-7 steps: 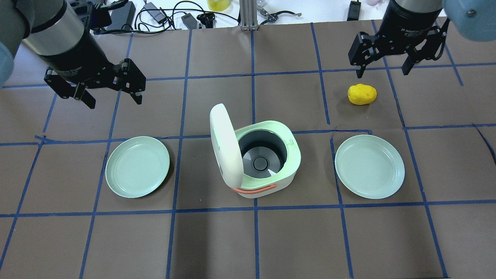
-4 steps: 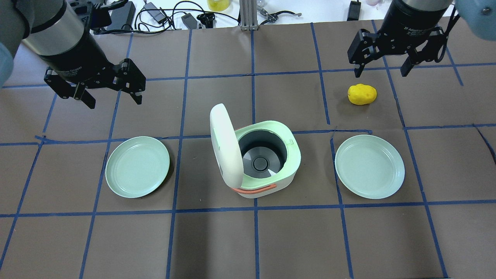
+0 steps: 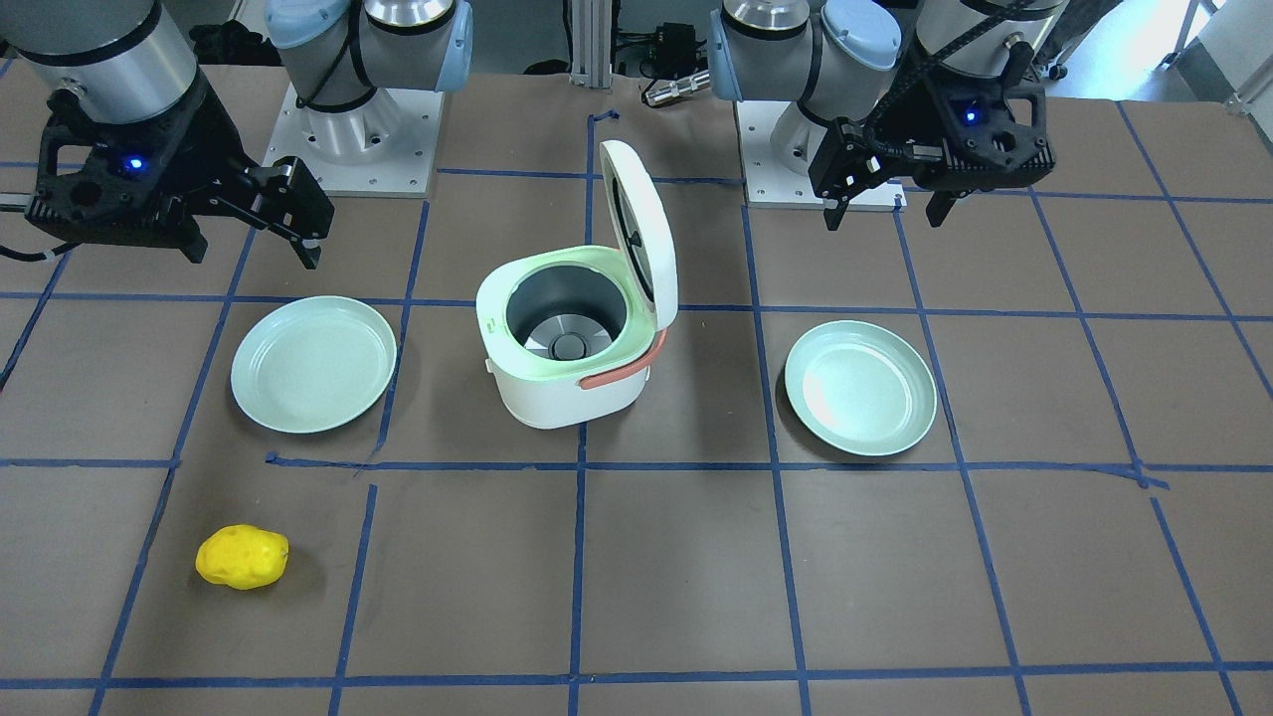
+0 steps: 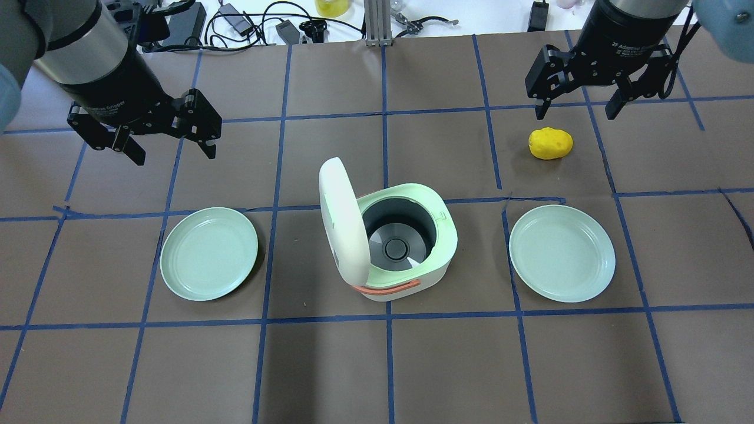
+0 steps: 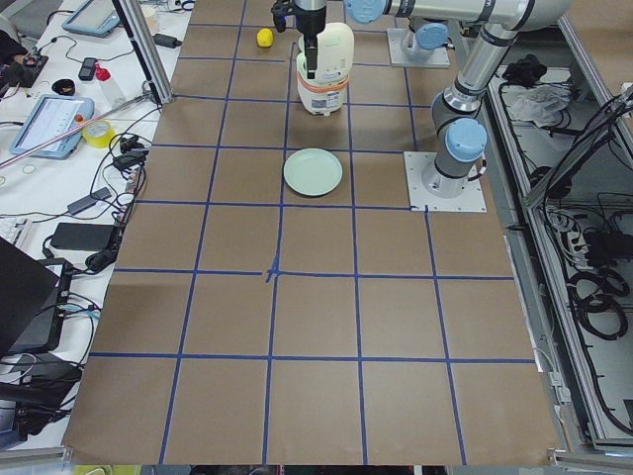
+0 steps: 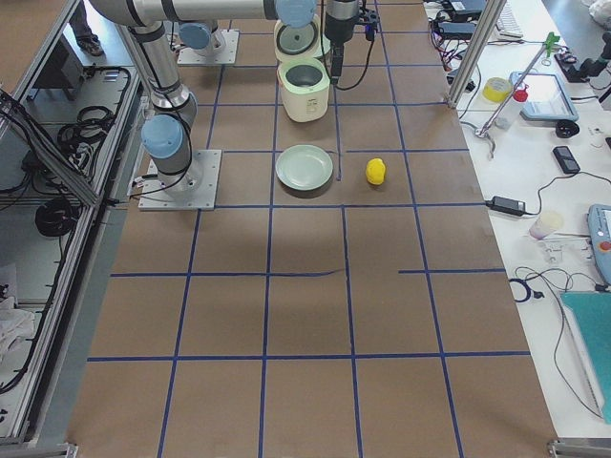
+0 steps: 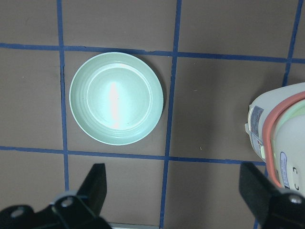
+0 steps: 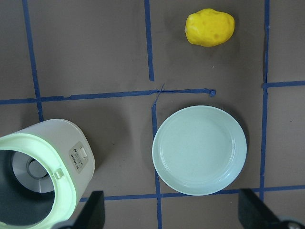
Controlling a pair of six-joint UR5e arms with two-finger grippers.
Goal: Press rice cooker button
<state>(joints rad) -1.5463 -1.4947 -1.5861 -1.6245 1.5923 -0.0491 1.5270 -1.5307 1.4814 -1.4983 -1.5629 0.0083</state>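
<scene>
One rice cooker (image 3: 567, 393) sat mid-table, its lid (image 4: 341, 224) hinged upright. We noted both pincers (left gripper (image 4: 175, 154) and right gripper (image 4: 576, 113)) spread wide, empty, well apart from it. The button (image 4: 331, 217) faced sideways on the cooker's body — a push there would likely slide the cooker.

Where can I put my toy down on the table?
The middle row is crowded: left plate, rice cooker, right plate, with narrow gaps between. Past them, away from the robot, the wide strip of table is bare except for the yellow lump at one end.
</scene>
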